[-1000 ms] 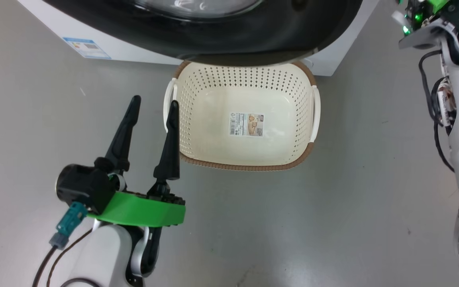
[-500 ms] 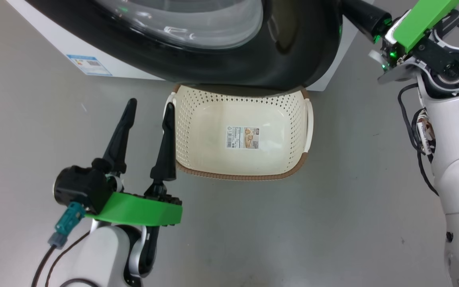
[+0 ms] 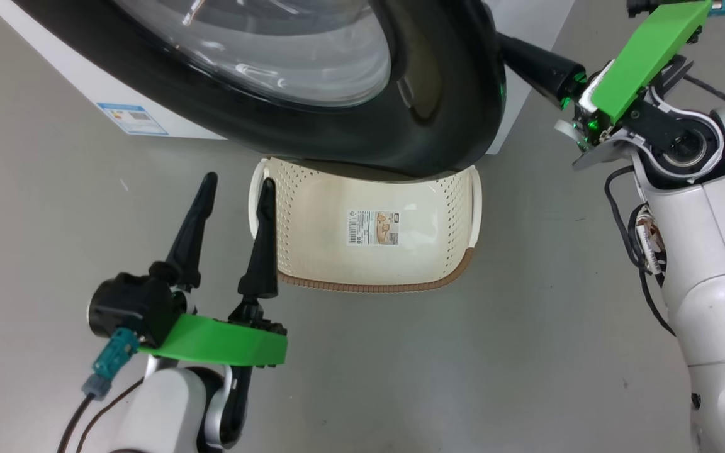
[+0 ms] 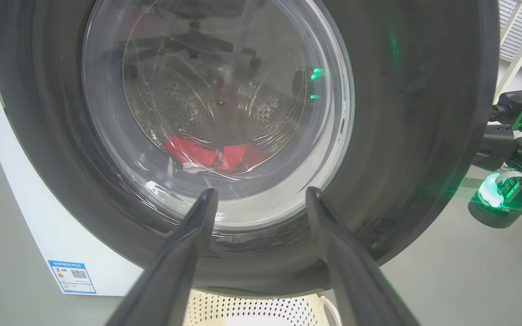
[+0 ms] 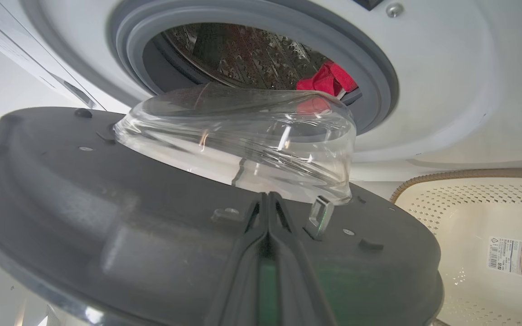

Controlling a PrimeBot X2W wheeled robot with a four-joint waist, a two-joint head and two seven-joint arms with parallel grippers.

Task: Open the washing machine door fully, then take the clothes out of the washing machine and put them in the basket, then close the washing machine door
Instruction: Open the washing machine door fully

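Pressed together, the right pincer (image 5: 268,201) is levering the washing machine door (image 3: 450,94) open from inside; the left pincer (image 3: 239,184) is hovering spread

likely a lab: washing machine (image 5: 447,90) on plain grey floor (image 3: 400,377).
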